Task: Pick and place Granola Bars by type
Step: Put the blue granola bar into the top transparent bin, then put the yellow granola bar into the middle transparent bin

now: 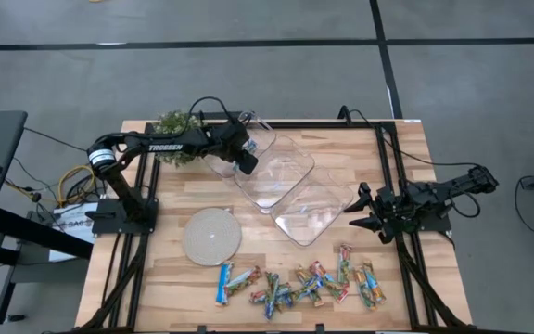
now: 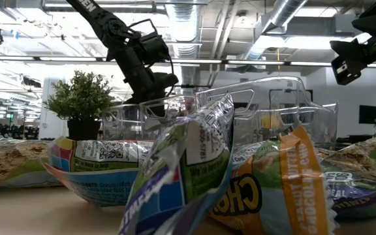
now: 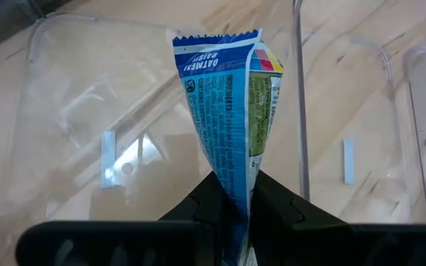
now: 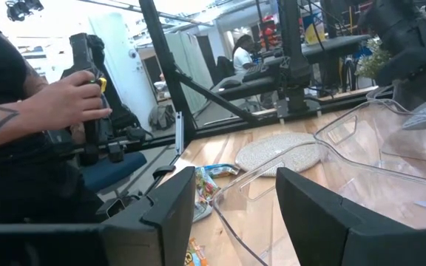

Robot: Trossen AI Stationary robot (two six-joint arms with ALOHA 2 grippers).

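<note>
Pinching a blue-and-white granola bar [image 3: 228, 111], the left gripper's [image 3: 231, 203] fingers are closed; the right gripper's [image 4: 235, 199] fingers stand apart, empty.

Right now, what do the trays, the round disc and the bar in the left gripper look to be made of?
The trays: clear, glossy, probably thin rigid plastic; the wood grain shows through them. The round disc: pale grey and matte with a speckled surface, perhaps stone, cork or felt; hard to say. The bar held by the left gripper: a printed blue-and-white wrapper, likely plastic film, with a crimped zigzag end.
</note>
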